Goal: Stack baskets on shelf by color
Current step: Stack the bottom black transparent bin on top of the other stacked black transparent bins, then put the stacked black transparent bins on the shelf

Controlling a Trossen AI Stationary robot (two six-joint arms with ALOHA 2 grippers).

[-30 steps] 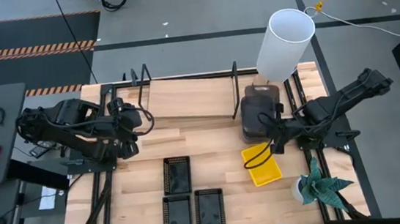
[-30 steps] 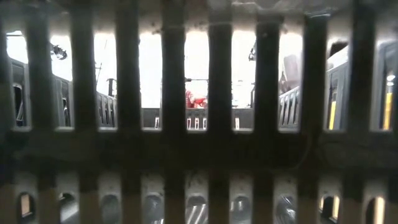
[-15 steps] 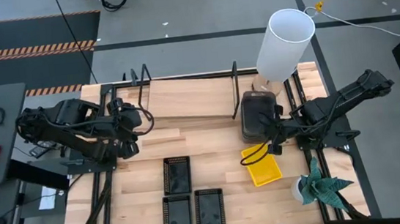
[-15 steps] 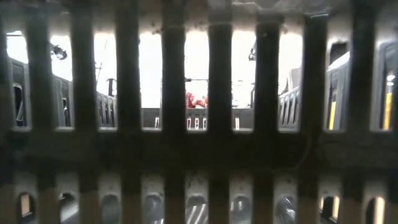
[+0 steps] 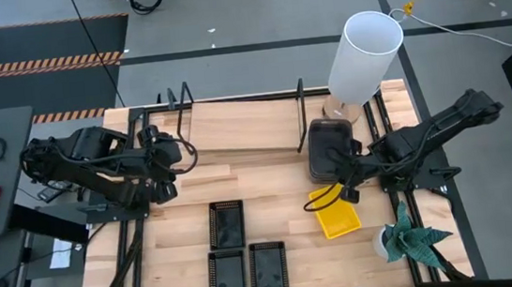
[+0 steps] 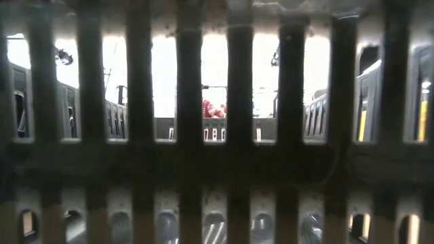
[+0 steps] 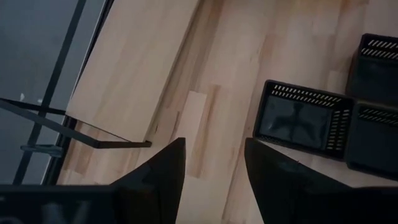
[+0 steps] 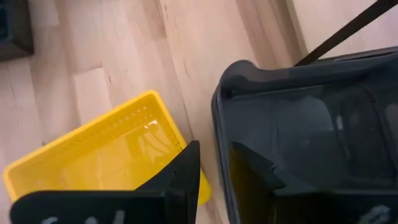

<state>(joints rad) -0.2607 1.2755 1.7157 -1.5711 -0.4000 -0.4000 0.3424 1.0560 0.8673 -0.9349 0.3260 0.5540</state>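
Observation:
A dark grey basket (image 5: 330, 146) (image 8: 298, 124) sits on the table at the right end of the shelf (image 5: 240, 126), a light board with black wire end frames. My right gripper (image 5: 341, 168) (image 8: 214, 180) is at its side facing the yellow basket, opening above its wall. That yellow basket (image 5: 336, 213) (image 8: 106, 149) lies flat on the table just nearer. Three black mesh baskets (image 5: 227, 223) (image 7: 301, 118) lie flat toward the near edge. My left gripper (image 5: 180, 155) (image 7: 214, 180) hangs open over the table by the shelf's left end (image 7: 130, 68). My right gripper hovers over the dark grey basket's wall at a rounded corner (image 8: 219, 143), on the side facing the yellow basket. Both fingers are above the basket. The fingers come slanting down from the table's right. The basket's far side stays by the shelf's end frame.
A tall white cylinder (image 5: 365, 53) stands behind the grey basket at the far right. A small potted plant (image 5: 411, 237) is at the near right. A black mesh wall (image 6: 217, 169) blocks most of the low view. Bare tabletop (image 5: 269, 185) lies between the shelf and the black baskets.
My right gripper has edged a little toward the table's left and near edge at the grey basket, and its looped cable has swung out over the yellow basket. My left arm has kept still.

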